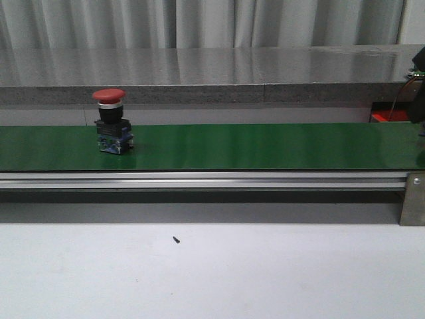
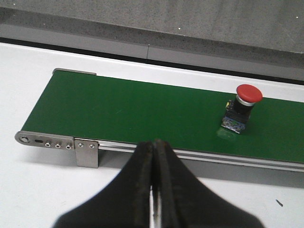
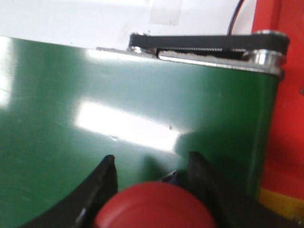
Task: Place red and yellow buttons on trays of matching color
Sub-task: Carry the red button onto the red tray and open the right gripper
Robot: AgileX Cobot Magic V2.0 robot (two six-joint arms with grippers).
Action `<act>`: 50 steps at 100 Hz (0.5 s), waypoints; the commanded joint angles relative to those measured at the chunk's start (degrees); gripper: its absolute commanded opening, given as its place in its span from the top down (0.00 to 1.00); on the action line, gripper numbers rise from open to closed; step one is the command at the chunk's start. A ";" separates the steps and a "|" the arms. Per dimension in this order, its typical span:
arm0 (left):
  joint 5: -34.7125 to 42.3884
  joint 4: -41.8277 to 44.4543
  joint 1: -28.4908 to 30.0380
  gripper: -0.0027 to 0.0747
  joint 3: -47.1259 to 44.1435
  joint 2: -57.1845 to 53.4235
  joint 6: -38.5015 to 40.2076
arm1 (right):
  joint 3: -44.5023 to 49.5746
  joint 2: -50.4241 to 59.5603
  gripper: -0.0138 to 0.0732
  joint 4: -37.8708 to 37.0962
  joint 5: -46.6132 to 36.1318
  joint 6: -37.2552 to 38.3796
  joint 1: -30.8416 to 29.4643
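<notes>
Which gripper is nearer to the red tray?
Right. The right gripper, around a red button, is over the belt end beside the red tray; the left gripper sits by its opposite end.

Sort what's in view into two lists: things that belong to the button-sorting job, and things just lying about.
Job:
- red button standing on the green conveyor belt
- second red button between the right gripper fingers
- red tray past the belt's end
- left gripper, shut, empty

Lying about:
- small dark speck on the white table
</notes>
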State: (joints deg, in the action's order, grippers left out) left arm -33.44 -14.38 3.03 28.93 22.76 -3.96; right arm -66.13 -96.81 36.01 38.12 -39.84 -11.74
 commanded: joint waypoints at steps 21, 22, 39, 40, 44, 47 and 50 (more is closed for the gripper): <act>3.39 -1.71 -0.41 0.99 1.56 0.28 0.03 | -12.51 3.33 0.84 -3.19 3.51 2.64 -6.36; 3.39 -1.71 -0.41 0.99 1.56 0.28 0.03 | -12.51 3.34 0.84 -3.19 3.51 2.64 -6.36; 3.39 -1.71 -0.41 0.99 1.56 0.28 0.03 | -15.99 1.66 0.84 -3.77 0.88 2.64 -13.41; 3.39 -1.71 -0.41 0.99 1.56 0.28 0.03 | -16.29 1.28 0.84 -3.77 0.81 2.64 -13.87; 3.39 -1.71 -0.41 0.99 1.56 0.28 0.03 | -16.98 0.32 0.84 -3.77 0.68 2.64 -14.95; 3.39 -1.71 -0.41 0.99 1.56 0.28 0.03 | -17.73 -0.83 0.84 -3.77 0.58 2.64 -15.67; 3.39 -1.71 -0.41 0.99 1.56 0.28 0.03 | -18.17 -1.84 0.84 -3.77 0.53 2.64 -16.05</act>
State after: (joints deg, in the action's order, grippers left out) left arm -33.66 -14.98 3.03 28.93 22.76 -3.96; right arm -81.13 -98.69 31.19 40.99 -37.37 -26.00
